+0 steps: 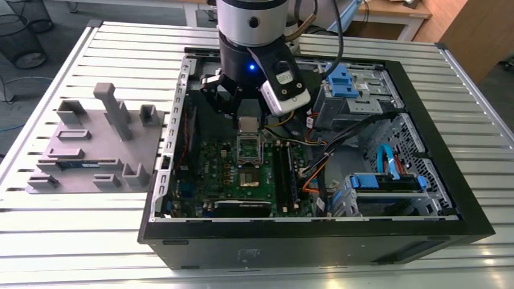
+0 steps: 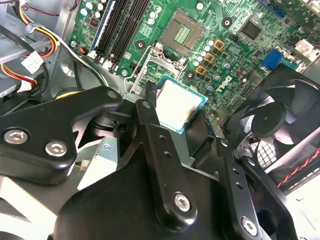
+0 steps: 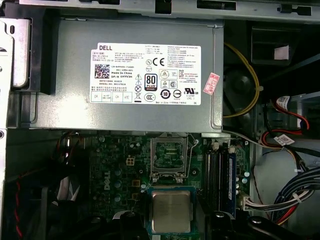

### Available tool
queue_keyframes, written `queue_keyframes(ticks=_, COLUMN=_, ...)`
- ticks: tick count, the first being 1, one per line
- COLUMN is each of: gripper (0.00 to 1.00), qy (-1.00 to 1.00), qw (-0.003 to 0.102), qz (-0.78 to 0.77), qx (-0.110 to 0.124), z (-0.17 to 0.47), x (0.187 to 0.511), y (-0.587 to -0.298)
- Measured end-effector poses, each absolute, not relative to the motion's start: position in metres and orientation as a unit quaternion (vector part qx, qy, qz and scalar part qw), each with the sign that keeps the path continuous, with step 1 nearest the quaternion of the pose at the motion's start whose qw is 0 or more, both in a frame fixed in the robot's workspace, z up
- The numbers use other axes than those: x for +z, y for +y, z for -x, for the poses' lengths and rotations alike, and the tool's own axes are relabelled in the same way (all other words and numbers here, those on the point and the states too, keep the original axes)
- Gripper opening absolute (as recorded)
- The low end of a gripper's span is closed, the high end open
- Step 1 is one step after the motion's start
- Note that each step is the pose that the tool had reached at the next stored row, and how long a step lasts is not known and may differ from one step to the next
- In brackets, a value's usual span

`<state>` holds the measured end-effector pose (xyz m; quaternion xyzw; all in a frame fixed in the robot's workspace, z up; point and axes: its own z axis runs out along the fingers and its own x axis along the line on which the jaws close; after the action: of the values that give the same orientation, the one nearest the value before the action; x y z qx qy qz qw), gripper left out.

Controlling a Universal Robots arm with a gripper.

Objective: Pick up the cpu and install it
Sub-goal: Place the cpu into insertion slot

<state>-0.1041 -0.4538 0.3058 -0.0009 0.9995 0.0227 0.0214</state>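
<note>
**Item: cpu** (image 2: 181,105). Flat square chip, plain silver top, green edge, no writing legible on it. It is grasped at two opposite edges by the black gripper (image 2: 177,107), whose fingers (image 2: 150,95) are closed against it. In the exterior view the cpu (image 1: 250,123) hangs under the gripper (image 1: 249,120), above the motherboard (image 1: 233,180) and just on the far side of the socket (image 1: 249,147). It is not seated.

**Socket** (image 3: 169,156). Open, with its metal frame swung back beside it, on the green motherboard (image 3: 110,175).

**Power supply** (image 3: 135,75). Grey metal box. It carries a large white label (image 3: 145,75) with dense black print, a barcode and rows of certification marks, and a small red-and-white sticker (image 3: 214,83) beside it.

**Cable tags.** White printed tag (image 2: 32,62) on a wire bundle.

**Computer case** (image 1: 321,247). Black, lying open on a slatted metal table (image 1: 80,241), with blue drive brackets (image 1: 341,81) at the exterior view's right.

**Grey tray** (image 1: 120,144). At the exterior view's left of the case, holding a green memory stick (image 1: 80,162).

**Fan** (image 2: 272,117). Black, beside the board.
</note>
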Motion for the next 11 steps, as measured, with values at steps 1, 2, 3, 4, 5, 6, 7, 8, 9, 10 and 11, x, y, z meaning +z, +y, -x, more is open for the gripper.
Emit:
queue_keyframes(ticks=1, gripper=0.47, qy=1.0, qw=0.021, qz=0.001, qx=0.023, z=0.1041, x=0.3058, y=-0.4538)
queue_keyframes(ticks=2, gripper=0.47, qy=1.0, qw=0.021, qz=0.001, qx=0.023, z=0.1041, x=0.3058, y=-0.4538)
queue_keyframes(ticks=3, gripper=0.47, qy=1.0, qw=0.021, qz=0.001, qx=0.023, z=0.1041, x=0.3058, y=-0.4538)
queue_keyframes(ticks=4, gripper=0.47, qy=1.0, qw=0.021, qz=0.001, qx=0.023, z=0.1041, x=0.3058, y=-0.4538)
queue_keyframes(ticks=5, gripper=0.47, qy=1.0, qw=0.021, qz=0.001, qx=0.023, z=0.1041, x=0.3057, y=-0.4538)
queue_keyframes(ticks=6, gripper=0.47, qy=1.0, qw=0.021, qz=0.001, qx=0.023, z=0.1041, x=0.3057, y=-0.4538)
queue_keyframes(ticks=7, gripper=0.47, qy=1.0, qw=0.021, qz=0.001, qx=0.023, z=0.1041, x=0.3057, y=-0.4538)
queue_keyframes(ticks=8, gripper=0.47, qy=1.0, qw=0.021, qz=0.001, qx=0.023, z=0.1041, x=0.3056, y=-0.4538)
queue_keyframes(ticks=9, gripper=0.47, qy=1.0, qw=0.022, qz=0.001, qx=0.023, z=0.1041, x=0.3051, y=-0.4538)
queue_keyframes(ticks=10, gripper=0.47, qy=1.0, qw=0.022, qz=0.001, qx=0.023, z=0.1041, x=0.3043, y=-0.4538)
queue_keyframes(ticks=11, gripper=0.47, qy=1.0, qw=0.021, qz=0.001, qx=0.023, z=0.1041, x=0.3034, y=-0.4538)
